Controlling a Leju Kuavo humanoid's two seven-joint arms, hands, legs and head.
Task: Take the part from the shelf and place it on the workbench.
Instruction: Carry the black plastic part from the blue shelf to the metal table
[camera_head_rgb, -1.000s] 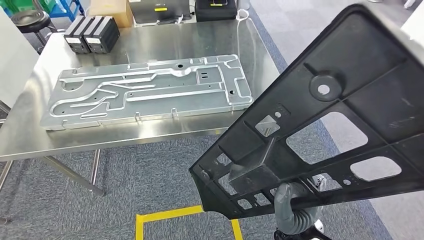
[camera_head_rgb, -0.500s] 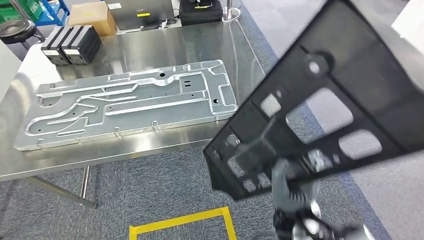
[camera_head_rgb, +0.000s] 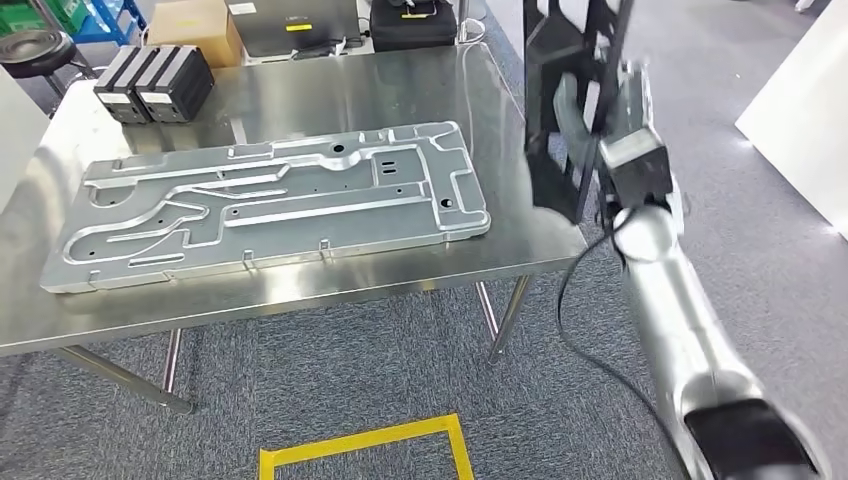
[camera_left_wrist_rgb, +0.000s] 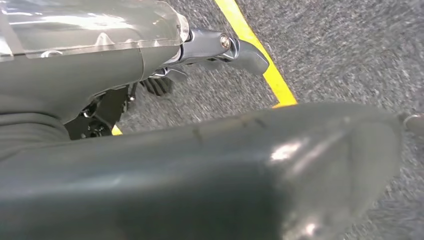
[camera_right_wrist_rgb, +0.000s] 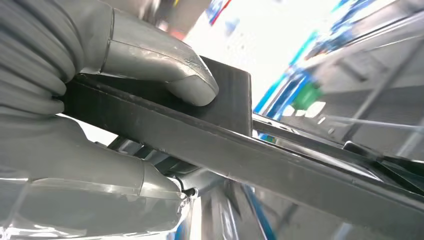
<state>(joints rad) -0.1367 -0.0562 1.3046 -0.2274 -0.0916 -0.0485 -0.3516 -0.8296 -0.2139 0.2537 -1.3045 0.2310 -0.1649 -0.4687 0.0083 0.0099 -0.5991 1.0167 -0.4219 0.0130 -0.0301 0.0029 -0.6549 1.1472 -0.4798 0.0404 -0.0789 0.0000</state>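
My right hand (camera_head_rgb: 628, 125) grips the black plastic part (camera_head_rgb: 552, 175), a large frame with cut-outs. The part stands nearly on edge above the right end of the steel workbench (camera_head_rgb: 400, 85), clear of its surface. In the right wrist view the thumb (camera_right_wrist_rgb: 167, 70) presses on the black part (camera_right_wrist_rgb: 300, 172) and the other fingers clamp it from the far side. My left hand (camera_left_wrist_rgb: 220, 45) hangs over the grey carpet, fingers stretched out and holding nothing.
A long machined aluminium plate (camera_head_rgb: 270, 200) covers the middle of the workbench. Two black boxes (camera_head_rgb: 155, 82), a cardboard box (camera_head_rgb: 195, 22) and a black case (camera_head_rgb: 415, 20) stand at the back. Yellow floor tape (camera_head_rgb: 360, 445) lies in front; a white panel (camera_head_rgb: 800, 110) stands at the right.
The black part has swung from lying broad across the right of my view to standing edge-on above the table's right end. My right arm has reached forward. The view shifted slightly.
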